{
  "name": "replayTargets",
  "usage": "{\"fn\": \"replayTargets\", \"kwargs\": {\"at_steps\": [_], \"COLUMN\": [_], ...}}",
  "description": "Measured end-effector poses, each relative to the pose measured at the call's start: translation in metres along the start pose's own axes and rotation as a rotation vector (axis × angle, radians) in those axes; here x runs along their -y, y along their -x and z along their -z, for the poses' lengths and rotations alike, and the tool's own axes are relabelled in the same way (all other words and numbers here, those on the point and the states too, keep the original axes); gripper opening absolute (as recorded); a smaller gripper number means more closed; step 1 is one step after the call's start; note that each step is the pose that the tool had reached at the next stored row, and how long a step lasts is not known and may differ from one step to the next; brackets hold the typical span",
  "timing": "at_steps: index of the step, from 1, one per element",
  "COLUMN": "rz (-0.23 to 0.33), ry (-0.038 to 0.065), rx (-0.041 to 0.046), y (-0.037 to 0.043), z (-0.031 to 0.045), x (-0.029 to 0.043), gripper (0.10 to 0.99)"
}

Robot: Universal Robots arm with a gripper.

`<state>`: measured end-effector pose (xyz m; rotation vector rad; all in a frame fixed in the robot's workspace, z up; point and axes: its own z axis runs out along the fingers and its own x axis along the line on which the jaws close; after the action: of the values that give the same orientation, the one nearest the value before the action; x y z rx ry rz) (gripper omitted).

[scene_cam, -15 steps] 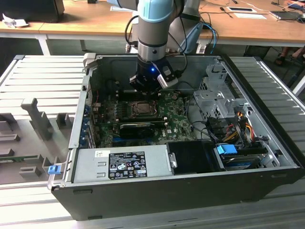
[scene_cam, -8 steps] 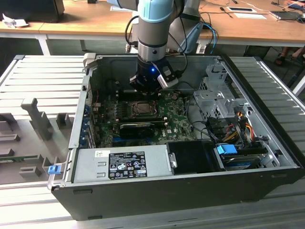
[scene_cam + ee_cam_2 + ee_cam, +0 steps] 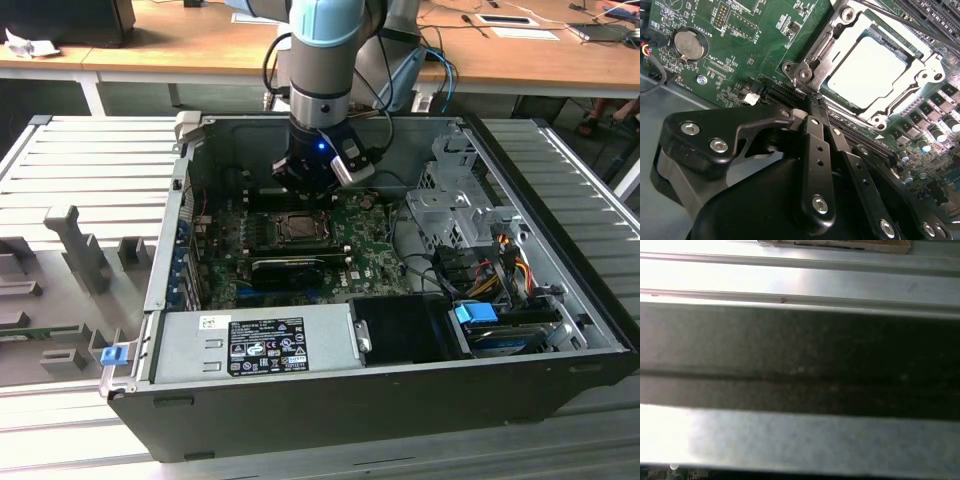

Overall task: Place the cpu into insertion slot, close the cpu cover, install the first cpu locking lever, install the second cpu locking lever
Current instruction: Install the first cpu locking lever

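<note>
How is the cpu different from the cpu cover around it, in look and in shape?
The cpu is a solid, flat square with a plain pale metal face; the cpu cover is an open silver-grey frame with a large square window. The cpu lies inside, showing through that window; the cpu cover lies closed over its edges. The cpu face is smooth, while the cpu cover has bent tabs and screws at its corners. Both are square, metallic and lie flat on the green board.

You can make out tiny white lettering on the green board [image 3: 735, 35] beside the coin cell [image 3: 689, 44]; the power supply's label [image 3: 268, 345] stays illegible.
</note>
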<state>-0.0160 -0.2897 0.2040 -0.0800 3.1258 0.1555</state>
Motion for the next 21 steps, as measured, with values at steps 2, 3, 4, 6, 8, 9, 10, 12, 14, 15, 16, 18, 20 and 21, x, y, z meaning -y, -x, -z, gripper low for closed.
{"fn": "replayTargets", "kwargs": {"at_steps": [2,3,4,6,8,9,10,12,14,15,16,18,20,21], "rz": [0.0,0.0,0.0,0.0,0.0,0.0,0.0,0.0,0.0,0.0,0.0,0.0,0.0,0.0], "ry": [0.0,0.0,0.001,0.002,0.019,0.02,0.02,0.018,0.017,0.016,0.015,0.013,0.013,0.013], "rx": [0.0001,0.0002,0.0008,0.0002,0.0013,0.0013,0.0014,0.0012,0.0011,0.0011,0.001,0.001,0.001,0.001], "y": [0.0,0.0,0.0001,0.0,0.0,0.0,0.0,0.0001,0.0002,0.0003,0.0003,0.0003,0.0002,0.0001], "z": [-0.0005,-0.0008,-0.0015,-0.0029,-0.003,-0.0029,-0.0025,0.0024,0.0086,0.0134,0.0153,0.0157,0.0159,0.0161], "x": [0.0,0.0,-0.0001,0.0003,0.0002,0.0002,0.0001,-0.0003,-0.0009,-0.0014,-0.0016,-0.0016,0.0005,0.0022], "gripper": [0.106,0.106,0.106,0.106,0.106,0.106,0.106,0.106,0.106,0.106,0.106,0.106,0.106,0.106]}}
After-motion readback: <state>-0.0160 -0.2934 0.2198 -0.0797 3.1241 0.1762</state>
